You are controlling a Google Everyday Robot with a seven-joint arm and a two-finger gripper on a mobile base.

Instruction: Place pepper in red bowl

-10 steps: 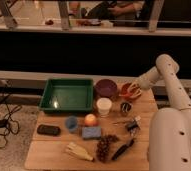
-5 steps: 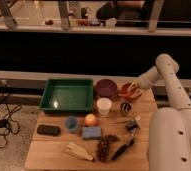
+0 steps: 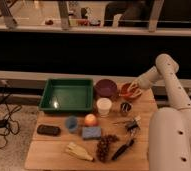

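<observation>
The red bowl [image 3: 128, 92] stands at the back right of the wooden table [image 3: 59, 142], next to the purple bowl [image 3: 106, 88]. My gripper [image 3: 133, 88] hangs right over the red bowl, reaching in from the right on the white arm [image 3: 165, 70]. I cannot make out the pepper: it does not show apart from the gripper and the bowl's dark inside.
A green tray [image 3: 68, 94] sits at the back left. A white cup [image 3: 104, 106], a metal can [image 3: 125, 107], an orange fruit [image 3: 90, 119], a blue sponge [image 3: 91, 132], a small blue cup [image 3: 71, 122], a banana [image 3: 79, 151], grapes [image 3: 104, 147] and a black-handled tool [image 3: 121, 149] lie in front.
</observation>
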